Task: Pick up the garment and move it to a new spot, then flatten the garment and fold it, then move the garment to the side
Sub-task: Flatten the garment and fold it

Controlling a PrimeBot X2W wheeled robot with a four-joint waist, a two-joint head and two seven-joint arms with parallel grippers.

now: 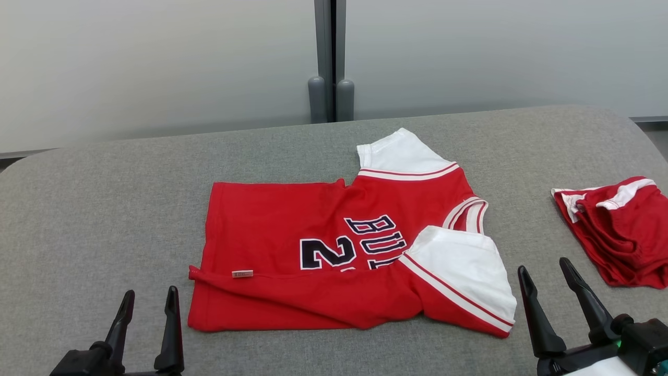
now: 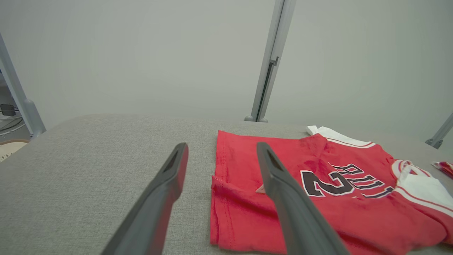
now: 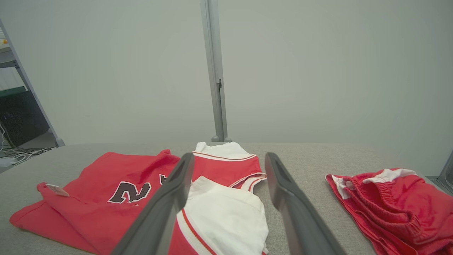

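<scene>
Both end effectors sit low at the near edge of the counter [image 1: 104, 209], fingers spread wide. Neither one holds or touches anything. The left end effector [image 1: 150, 291] hangs over bare cloth. The right end effector [image 1: 544, 265] is likewise clear of the fabric.

Between them and a little ahead lies the red shirt [image 1: 271, 224], spread sideways. Its hem is just ahead and to the right of the left end effector. Its near long edge is already turned over onto the front, with a small label [image 1: 242, 273] showing on the flap. The near white sleeve [image 1: 464, 261] is folded in over the chest, just ahead and to the left of the right end effector. A pair of red shorts [image 1: 621, 235] lies bunched ahead and to the right of that end effector, apart from the shirt.

The fold looks partly made, so the main risk is undoing it.
- A pinch that catches only the top layer at the hem corner could peel the flap back open.
- Uneven lifting by the two sides would likely let the loose sleeve slide off the chest and the body skew.
- Fingers coming in too low may push the cloth into wrinkles instead of getting under it.
- A wide swing on the right could snag the shorts.
</scene>
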